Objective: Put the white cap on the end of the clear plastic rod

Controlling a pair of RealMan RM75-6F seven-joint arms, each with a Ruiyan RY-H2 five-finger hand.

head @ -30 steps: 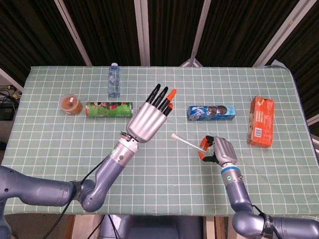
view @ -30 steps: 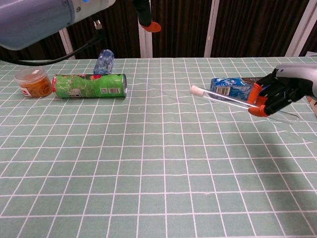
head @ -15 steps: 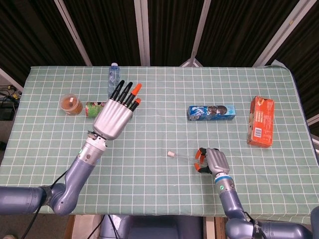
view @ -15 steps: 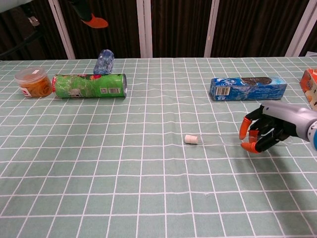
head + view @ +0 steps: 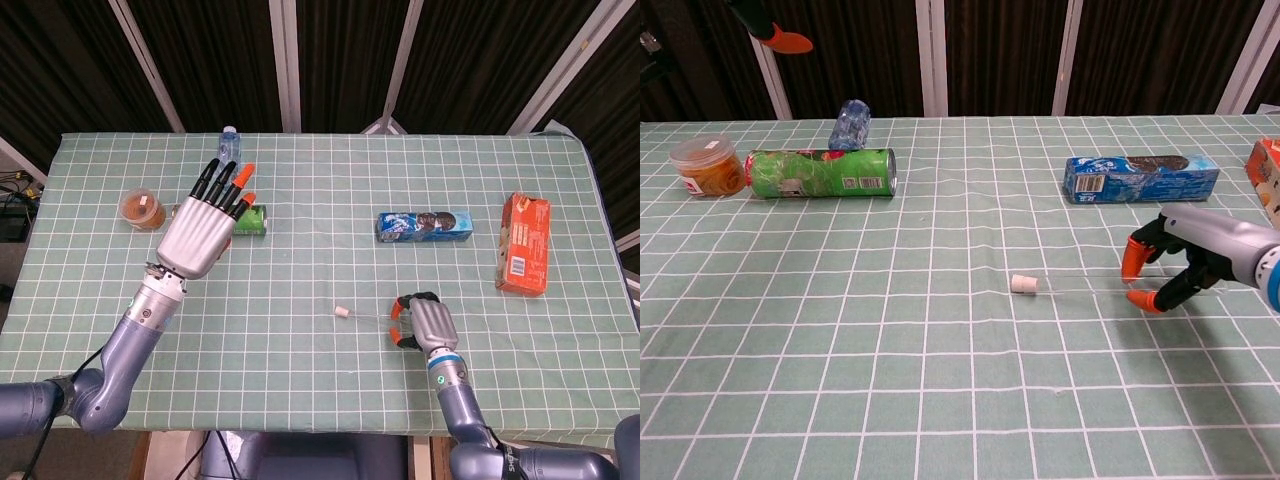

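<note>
We judge the clear plastic rod (image 5: 1085,285) light and slippery (white cap (image 5: 1024,284) seated); right hand (image 5: 1185,262) fingers parted around it, left hand (image 5: 198,228) spread, holding nothing.

No legible text in either view: print on green can (image 5: 820,172), blue cookie box (image 5: 1140,177), orange box (image 5: 524,243) and bottle (image 5: 850,124) label too small or blurred to read

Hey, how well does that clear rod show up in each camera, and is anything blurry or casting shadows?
Head view: the clear plastic rod is a faint line, the white cap sharp. Chest view: the rod is nearly lost against the cloth; a soft shadow lies under the right hand; the left hand is cropped at the top edge, slightly soft.
</note>
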